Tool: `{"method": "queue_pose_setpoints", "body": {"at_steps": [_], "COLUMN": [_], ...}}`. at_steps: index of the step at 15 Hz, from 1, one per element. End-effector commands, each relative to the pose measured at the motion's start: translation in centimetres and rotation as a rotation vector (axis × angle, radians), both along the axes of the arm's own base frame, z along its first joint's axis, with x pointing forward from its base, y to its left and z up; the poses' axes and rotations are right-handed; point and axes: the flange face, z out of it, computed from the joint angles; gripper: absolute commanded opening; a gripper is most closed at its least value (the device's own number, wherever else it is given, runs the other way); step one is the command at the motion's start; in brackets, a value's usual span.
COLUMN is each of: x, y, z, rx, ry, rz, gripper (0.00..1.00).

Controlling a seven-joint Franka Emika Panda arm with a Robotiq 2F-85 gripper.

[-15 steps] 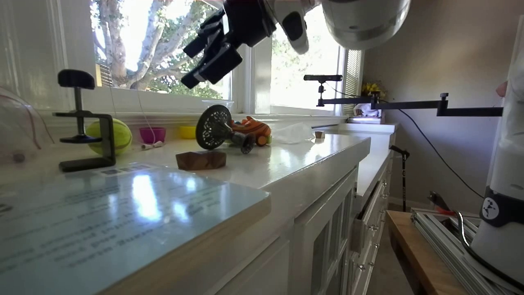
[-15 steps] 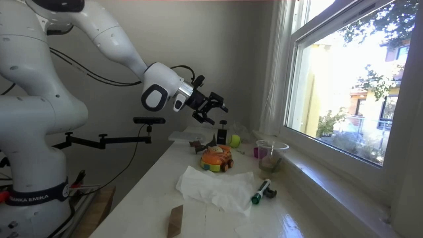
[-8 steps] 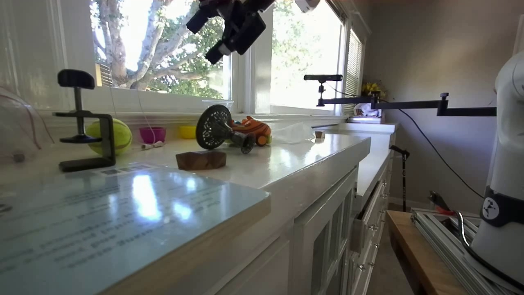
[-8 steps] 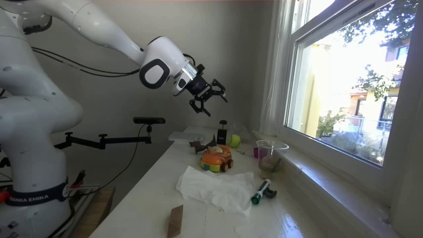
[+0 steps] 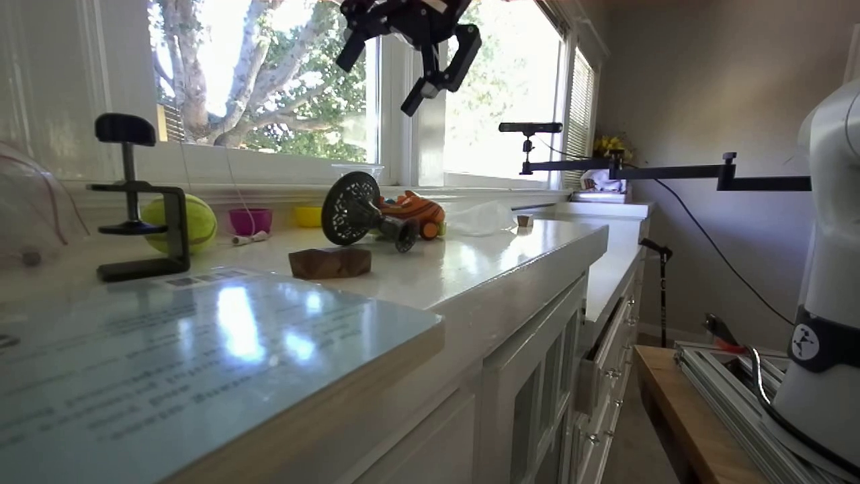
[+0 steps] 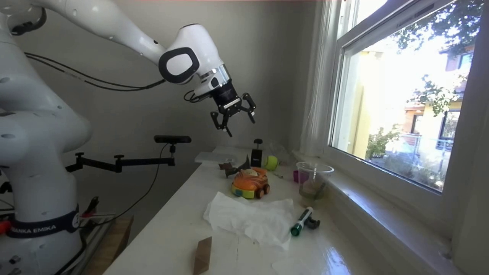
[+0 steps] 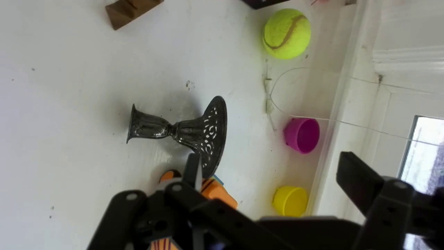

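Wrist view: the gripper (image 7: 270, 166) is seen spread wide, with nothing held between its fingers. A dark metal candlestick (image 7: 187, 131) is seen lying on its side on the white counter (image 7: 62, 86), its pierced foot slightly overlapped by one finger. Just beyond the foot, an orange toy (image 7: 216, 194) is largely hidden by the gripper, so it could be bumped unnoticed if the gripper were lowered. A pull cord (image 7: 269, 106) is strung toward the window (image 7: 426, 130) and could be snagged by a finger swung that way.

In an exterior view, the candlestick is shown supported on the rims of its foot and flared mouth, beyond a wooden block (image 5: 329, 263). Because only rounded edges are rested on, it could be rolled by an off-centre touch; whether the toy is touched cannot be told.

In an exterior view, the gripper is seen tilted, well above the counter, and the candlestick is partly hidden behind the toy. A black clamp (image 6: 256, 157) and a clear plastic cup (image 6: 317, 173) are seen upright; either could be knocked over by a sweep made too low.
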Motion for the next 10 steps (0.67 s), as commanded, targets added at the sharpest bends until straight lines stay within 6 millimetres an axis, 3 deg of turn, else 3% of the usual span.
{"method": "queue_pose_setpoints", "body": {"at_steps": [1, 2, 7, 10], "x": [1.0, 0.2, 0.5, 0.5], "y": [0.3, 0.1, 0.2, -1.4], "z": [0.6, 0.4, 0.0, 0.3], "rx": [-0.144, -0.074, -0.123, -0.240], "ry": [0.001, 0.006, 0.010, 0.107], "rz": [0.140, 0.077, 0.122, 0.288], "gripper": [1.00, 1.00, 1.00, 1.00]}}
